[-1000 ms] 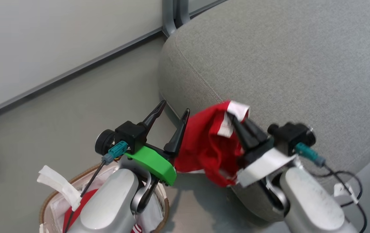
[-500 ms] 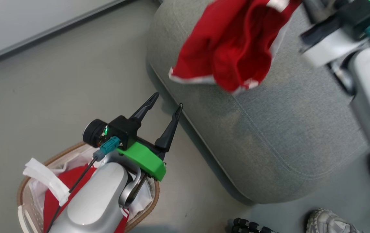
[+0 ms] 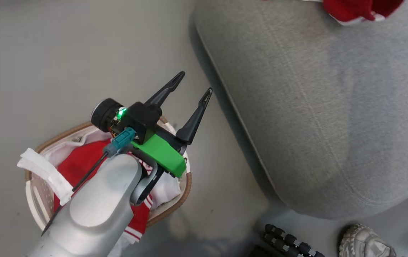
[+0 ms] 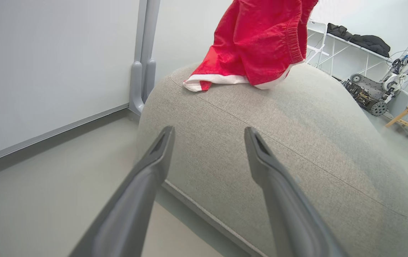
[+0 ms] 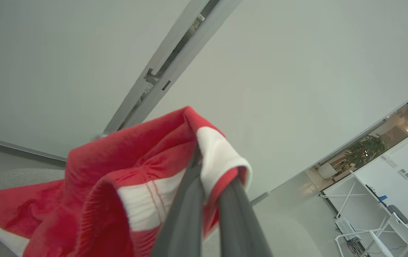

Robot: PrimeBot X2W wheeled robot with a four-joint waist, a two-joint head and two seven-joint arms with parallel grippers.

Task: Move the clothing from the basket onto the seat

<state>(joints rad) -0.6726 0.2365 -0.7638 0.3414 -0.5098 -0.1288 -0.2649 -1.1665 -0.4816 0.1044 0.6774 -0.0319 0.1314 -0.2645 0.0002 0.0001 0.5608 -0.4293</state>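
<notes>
- Red clothing [image 5: 118, 160] looks soft and light, I think; my right claw [image 5: 211, 171] pinches its white trim, a good place to hold.
- Left claw [image 3: 194, 82] is wide open, empty.

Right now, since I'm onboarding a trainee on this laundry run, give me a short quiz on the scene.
1. True or false: the left jaws stand open and empty.
2. The hanging red garment touches, at its hem: A the seat, B the floor, C the wall.
3. What holds the other red clothing?
Key: 1 true; 2 A; 3 the basket.
</notes>
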